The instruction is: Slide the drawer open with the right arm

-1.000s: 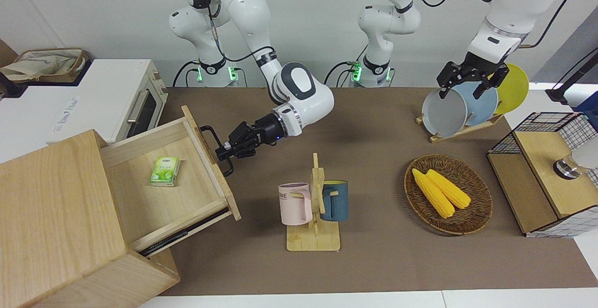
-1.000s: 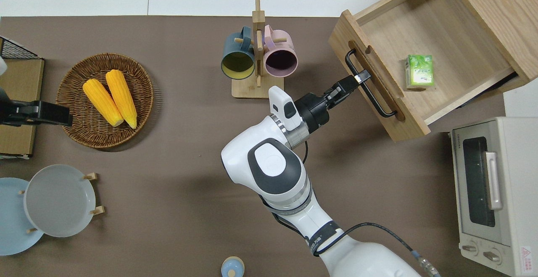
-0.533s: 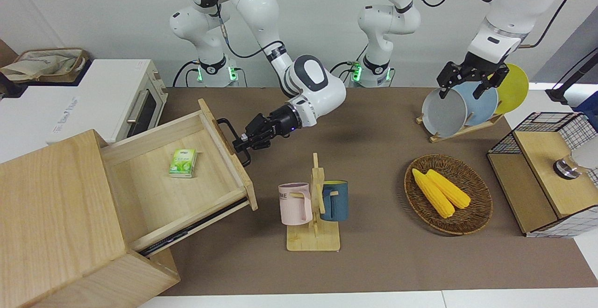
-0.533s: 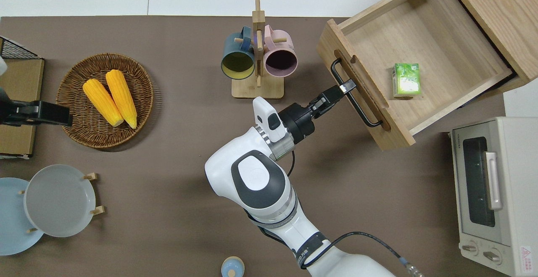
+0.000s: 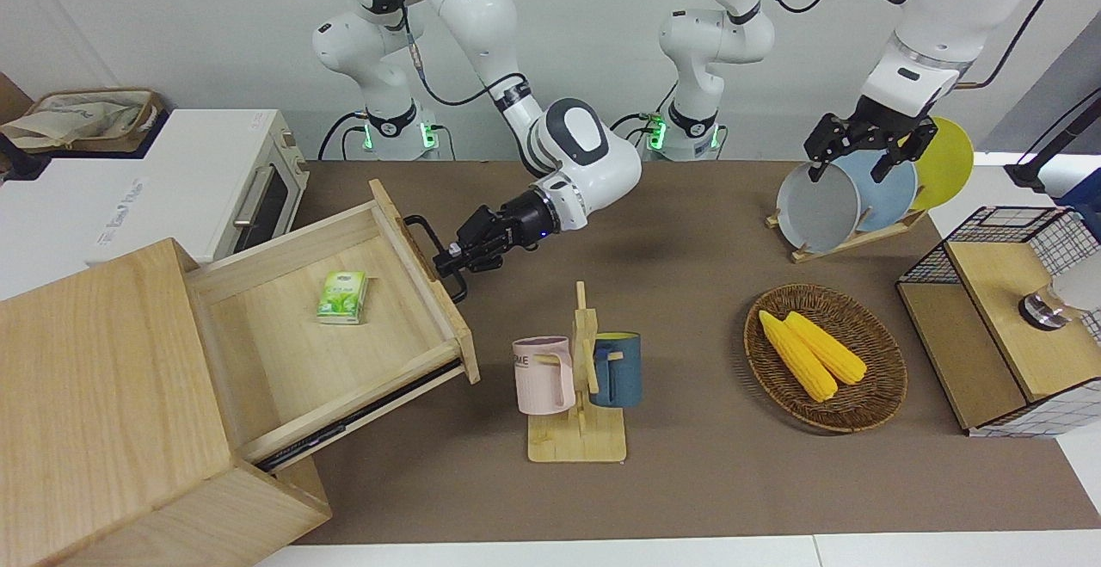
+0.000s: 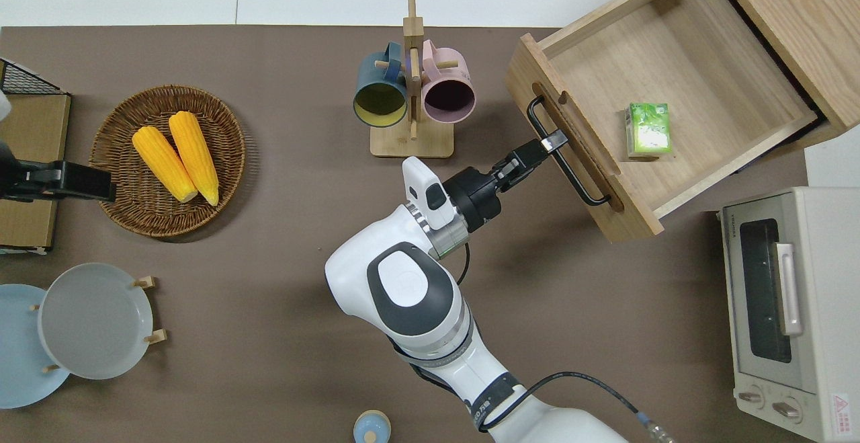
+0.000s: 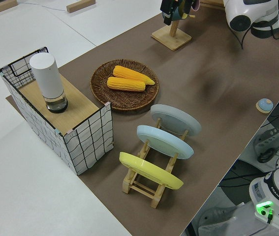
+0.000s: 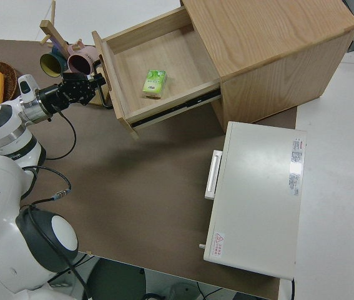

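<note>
Right arm [image 6: 403, 295] reaching sideways, fingers [image 6: 552, 140] clamped on drawer [image 6: 672, 80] handle [image 6: 564, 160], left arm parked.

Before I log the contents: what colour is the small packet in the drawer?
Green and white; the packet in the drawer shows best in the overhead view.

- The right gripper [image 5: 449, 259] grips the black handle [image 5: 434, 255] of the drawer [image 5: 284, 352], which stands pulled out.
- A green packet [image 5: 342, 298] lies in the drawer.
- The left arm is parked.
</note>
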